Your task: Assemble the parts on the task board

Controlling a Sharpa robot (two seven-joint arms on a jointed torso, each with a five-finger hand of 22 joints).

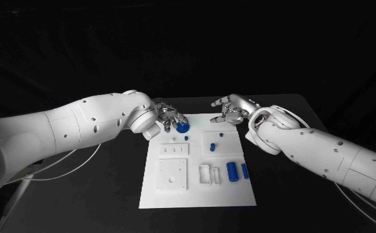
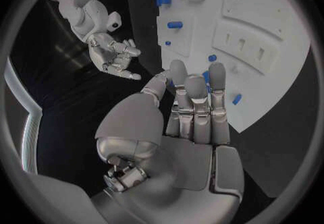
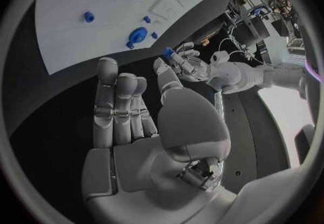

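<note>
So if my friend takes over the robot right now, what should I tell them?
Left robot hand: at the far left corner of the task board, with a blue part at its fingertips; whether it grips the part is hard to tell.
Right robot hand: open, holding nothing, hovering by the board's far right corner.
On the board: a small blue peg mid-board, a blue cylinder and a slimmer blue piece lying loose near the right edge.
Done: nothing clearly seated yet.
Left: fit the loose blue parts into their places.

left robot hand partly covering a blue part
</note>
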